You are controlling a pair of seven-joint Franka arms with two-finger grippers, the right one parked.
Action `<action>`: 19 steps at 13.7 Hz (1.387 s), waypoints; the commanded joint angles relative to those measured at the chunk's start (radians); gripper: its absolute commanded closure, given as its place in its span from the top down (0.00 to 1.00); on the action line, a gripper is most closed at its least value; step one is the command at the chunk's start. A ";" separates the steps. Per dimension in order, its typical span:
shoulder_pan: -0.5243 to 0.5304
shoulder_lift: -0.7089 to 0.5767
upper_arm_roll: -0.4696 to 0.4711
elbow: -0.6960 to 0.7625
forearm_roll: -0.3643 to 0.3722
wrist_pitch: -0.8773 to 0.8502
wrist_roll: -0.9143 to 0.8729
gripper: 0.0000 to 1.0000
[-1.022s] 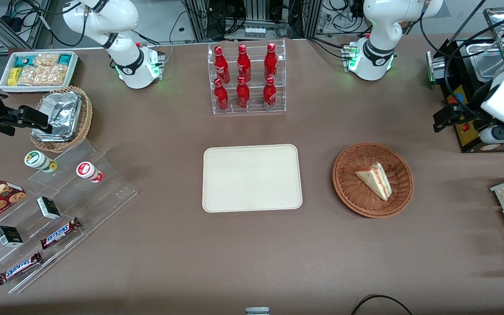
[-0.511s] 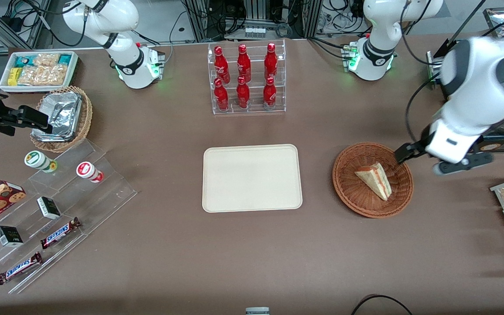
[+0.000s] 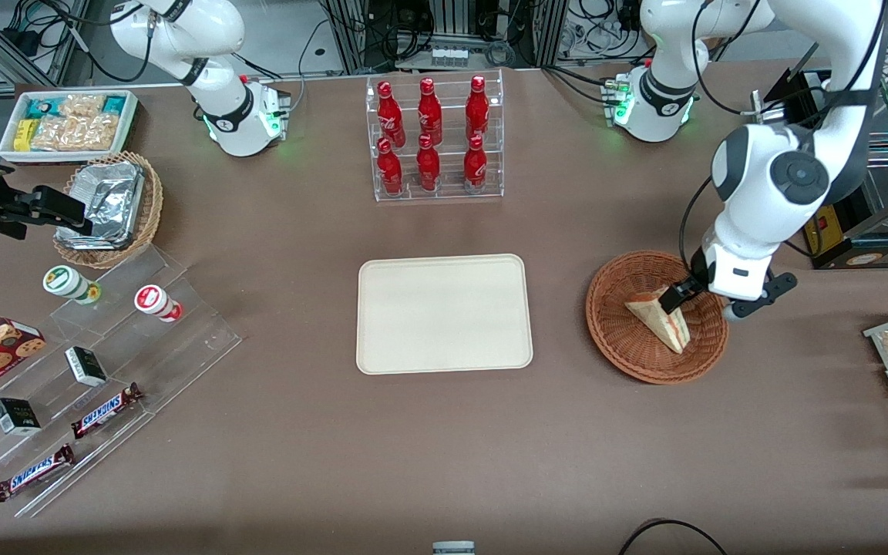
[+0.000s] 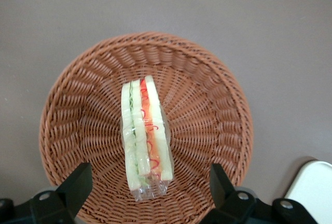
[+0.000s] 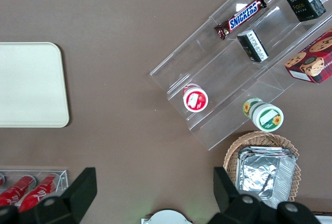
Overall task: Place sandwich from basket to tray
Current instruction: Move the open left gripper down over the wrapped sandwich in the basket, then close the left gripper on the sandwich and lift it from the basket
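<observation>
Left wrist view shows fingers (image 4: 78, 185) spread wide above the sandwich (image 4: 146, 136) in the basket (image 4: 218, 105) — front view shows both.

The basket (image 4: 218, 99) is woven wicker, reddish-brown, ribbed and rough. The sandwich (image 4: 146, 137) sits in it under clear, glossy plastic wrap, its bread pale and soft-looking. Above it hangs the gripper (image 4: 148, 190), fingers wide apart, of matt black plastic. The tray (image 3: 444, 314) looks like smooth, matt cream plastic. The table (image 3: 444, 447) has a dull brown, cloth-like surface.
</observation>
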 commanded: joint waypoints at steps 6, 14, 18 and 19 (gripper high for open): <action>-0.004 0.134 -0.004 0.002 0.016 0.093 -0.058 1.00; -0.016 0.154 -0.004 0.010 0.024 0.076 -0.048 0.00; -0.023 0.111 -0.006 0.166 0.117 -0.205 -0.052 0.00; -0.044 0.113 -0.012 0.245 0.117 -0.297 -0.054 0.00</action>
